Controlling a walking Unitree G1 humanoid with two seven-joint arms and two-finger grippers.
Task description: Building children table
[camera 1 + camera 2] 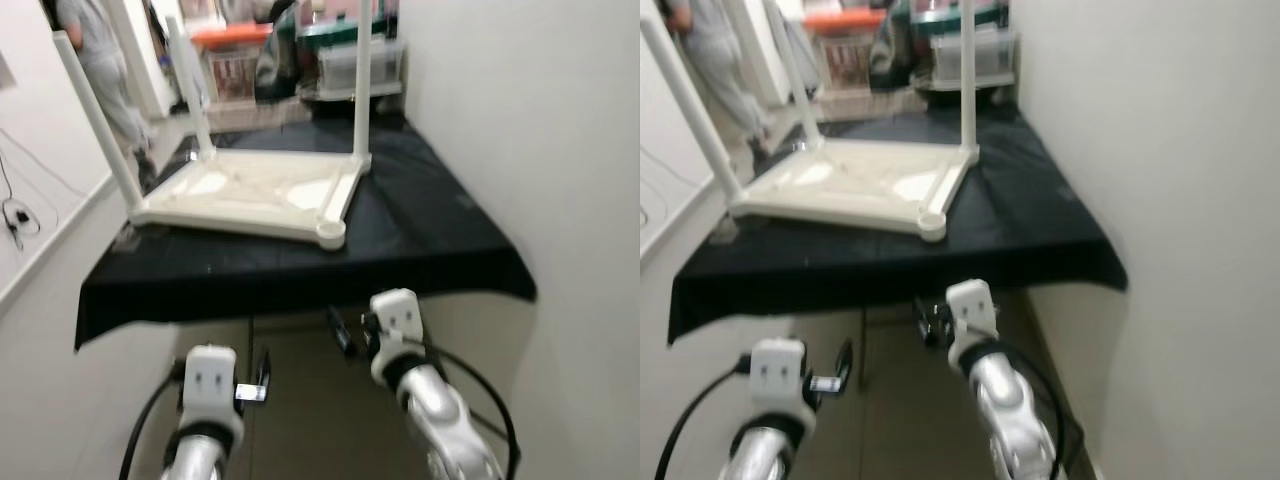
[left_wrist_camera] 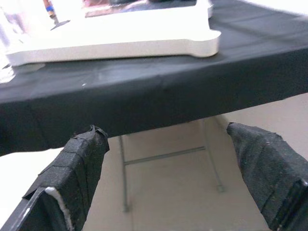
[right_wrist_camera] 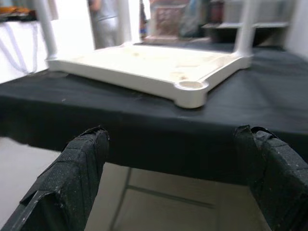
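Both my grippers sit nearest, in front of and a little above the front edge of the black-covered work table (image 1: 440, 240). Left gripper (image 2: 168, 159) has fingers spread wide, nothing between them, pointing at the hanging cloth edge. Right gripper (image 3: 175, 163) is also wide apart and empty, facing the same front edge a bit further right, a little above the table's lip.

Children table top (image 1: 260, 195) lies upside down on the black cloth, toward the left and middle, its near edge close to the cloth's front edge. Legs counted: 3 white legs standing up from its corners, left leg (image 1: 98, 125), back leg (image 1: 190, 85), right leg (image 1: 363, 80). 1 empty round socket (image 1: 331, 233) at the near right corner, no leg in it, closest corner to my right gripper.

Open room: bare black cloth to the right of the table top and behind it, reaching the wall. White wall (image 1: 540, 130) runs tight along the right side, cloth corner touches or nearly touches it, cannot tell which. Pale floor under the table, open between my arms and the drape.

Around: 1 person (image 1: 100, 60) in grey standing far back left, near the left leg's line. Cables (image 1: 15, 215) on the left wall. Clutter of boxes and bins (image 1: 300, 50) behind the work table, blurred, cannot count them
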